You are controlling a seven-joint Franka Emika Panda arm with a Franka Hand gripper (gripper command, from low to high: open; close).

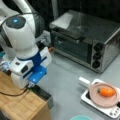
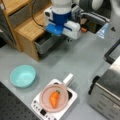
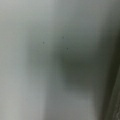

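You are looking at a round teal bowl point(image 2: 23, 75) sitting farthest toward a front view's left, well apart from the open grey drawer point(image 2: 45, 42) and nearer that view's bottom; nothing is showing inside it. The drawer is standing pulled out of the light wooden cabinet point(image 2: 26, 28), its front hanging over the grey worktop point(image 2: 82, 60). Its inside is lying in shadow, so you cannot tell whether it is holding anything.

The end effector point(image 1: 30, 85), on its white and blue mount, is hanging right over the drawer's open mouth. Its fingers are lying hidden behind the mount, so you cannot tell whether they are apart or together. The wrist view is giving only a blurred grey surface.

The drawer is likely stiff and light, sliding along its runners rather than lifting. Its front lip looks like the best place to take hold, since the side walls are thin and sitting close to the cabinet.

Right of the drawer and toward the view's bottom, a pink round pan point(image 2: 45, 100) is resting on a white square cooker base point(image 2: 71, 96) and holding one orange carrot point(image 2: 54, 98), lying flat. Farthest right of the drawer, a silver toaster oven point(image 2: 107, 95) is standing with its door shut.
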